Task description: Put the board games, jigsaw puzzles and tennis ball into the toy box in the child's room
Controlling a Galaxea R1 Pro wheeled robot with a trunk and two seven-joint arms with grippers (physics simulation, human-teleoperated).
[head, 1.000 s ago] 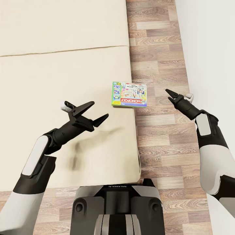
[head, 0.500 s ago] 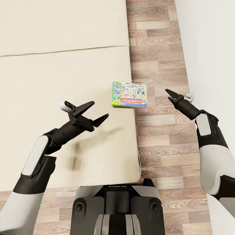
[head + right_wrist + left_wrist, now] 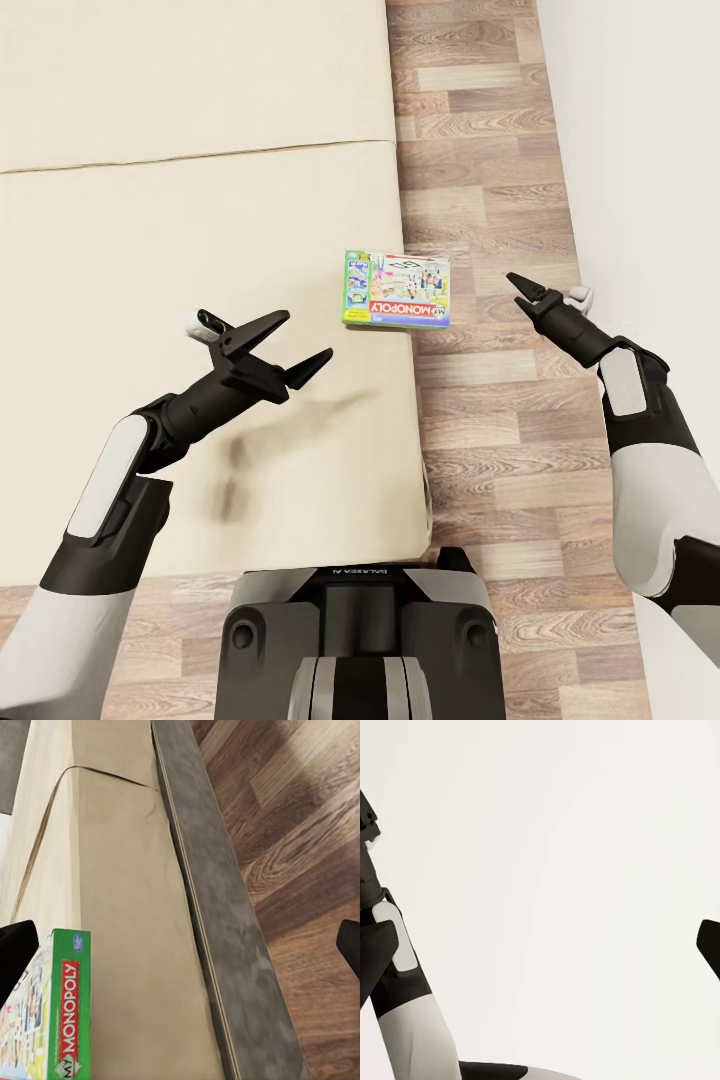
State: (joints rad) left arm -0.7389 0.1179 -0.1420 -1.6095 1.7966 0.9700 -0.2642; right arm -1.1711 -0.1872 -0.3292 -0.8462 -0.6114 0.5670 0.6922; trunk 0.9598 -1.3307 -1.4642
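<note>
The Monopoly box (image 3: 396, 288) lies flat on the bed (image 3: 200, 250), right at the mattress edge, and its right end hangs a little out over the wood floor (image 3: 490, 200). Its long side runs across my view, from one arm toward the other, with the red title strip on the side nearer to me. In the right wrist view the same box sits at the corner of the picture, with the grey side of the bed running beside it.

The box lies between my two grippers, ahead of the left one and about level with the right one. The right gripper (image 3: 519, 284) hovers above the floor, near the overhanging end and at about the same depth. Its fingers look open in the head view (the wrist view shows two dark tips far apart). The left gripper (image 3: 300, 350) hovers over the mattress, fingers spread wide and holding nothing.

I judge the right arm the nearer one, and the overhanging short end gives it something to pinch.
</note>
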